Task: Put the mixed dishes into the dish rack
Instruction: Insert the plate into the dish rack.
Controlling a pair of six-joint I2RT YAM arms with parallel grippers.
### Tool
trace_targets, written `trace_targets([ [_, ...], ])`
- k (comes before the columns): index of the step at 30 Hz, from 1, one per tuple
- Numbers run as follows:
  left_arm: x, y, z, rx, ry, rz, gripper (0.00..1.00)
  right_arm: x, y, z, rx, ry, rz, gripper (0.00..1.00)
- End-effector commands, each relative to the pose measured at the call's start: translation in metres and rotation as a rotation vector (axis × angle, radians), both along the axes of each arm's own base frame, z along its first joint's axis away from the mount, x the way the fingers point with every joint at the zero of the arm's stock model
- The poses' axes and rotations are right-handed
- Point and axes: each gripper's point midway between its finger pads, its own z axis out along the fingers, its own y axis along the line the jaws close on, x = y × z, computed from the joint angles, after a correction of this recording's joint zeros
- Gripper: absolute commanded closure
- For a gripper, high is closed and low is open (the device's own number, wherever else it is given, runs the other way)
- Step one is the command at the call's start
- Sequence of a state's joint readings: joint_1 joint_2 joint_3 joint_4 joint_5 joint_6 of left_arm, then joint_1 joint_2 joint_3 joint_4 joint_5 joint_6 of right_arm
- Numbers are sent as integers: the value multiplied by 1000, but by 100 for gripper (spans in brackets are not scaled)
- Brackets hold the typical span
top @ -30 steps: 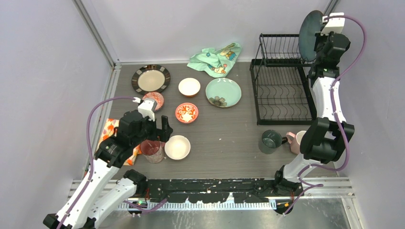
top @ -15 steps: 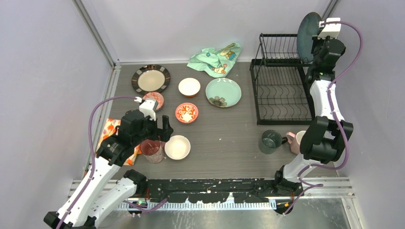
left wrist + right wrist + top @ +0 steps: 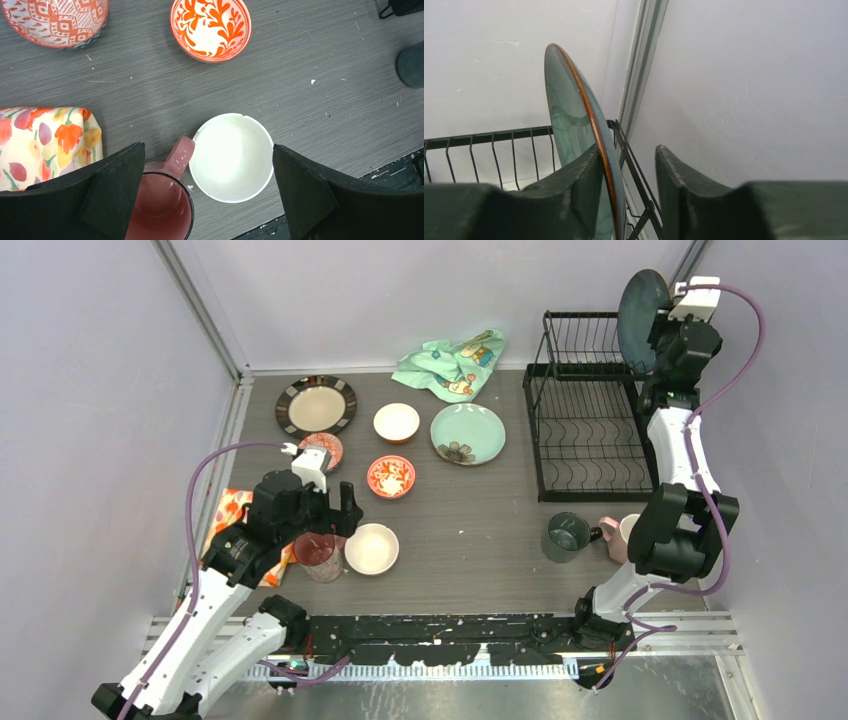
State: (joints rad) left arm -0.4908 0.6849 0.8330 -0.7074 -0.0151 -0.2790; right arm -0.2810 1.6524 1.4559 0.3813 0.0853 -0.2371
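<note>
Our right pincer stands partly open at the upper shelf of the dish rack. The dark blue-green plate stands on edge between its fingers, rim against the left one and clear of the right. Our left pincer hangs wide open and empty over the desk, above the pink cup and white bowl.

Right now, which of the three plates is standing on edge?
The dark blue-green plate, upright at the dish rack; the dark-rimmed beige plate and pale green plate lie flat on the table.
</note>
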Motion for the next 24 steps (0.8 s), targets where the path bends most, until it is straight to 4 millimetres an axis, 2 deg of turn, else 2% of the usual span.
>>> trace_targets([
  [1,4,-2,7,-5,-38,-9,0,-22,-11,70,19,-188,-68,48],
  [5,5,-2,6,-1,-33,-7,0,-28,-9,73,123,-122,-75,30],
  [8,5,-2,6,0,-29,-6,0,-40,-8,76,198,-133,-90,15],
  [12,5,1,6,3,-29,12,0,-58,2,74,294,-103,-75,6],
  [14,7,4,6,9,-29,32,0,-69,15,69,341,-60,-40,1],
  [20,12,13,6,26,-16,111,0,-109,67,66,483,-22,118,0],
  [24,17,11,6,11,-3,131,0,-139,106,42,559,101,223,0],
])
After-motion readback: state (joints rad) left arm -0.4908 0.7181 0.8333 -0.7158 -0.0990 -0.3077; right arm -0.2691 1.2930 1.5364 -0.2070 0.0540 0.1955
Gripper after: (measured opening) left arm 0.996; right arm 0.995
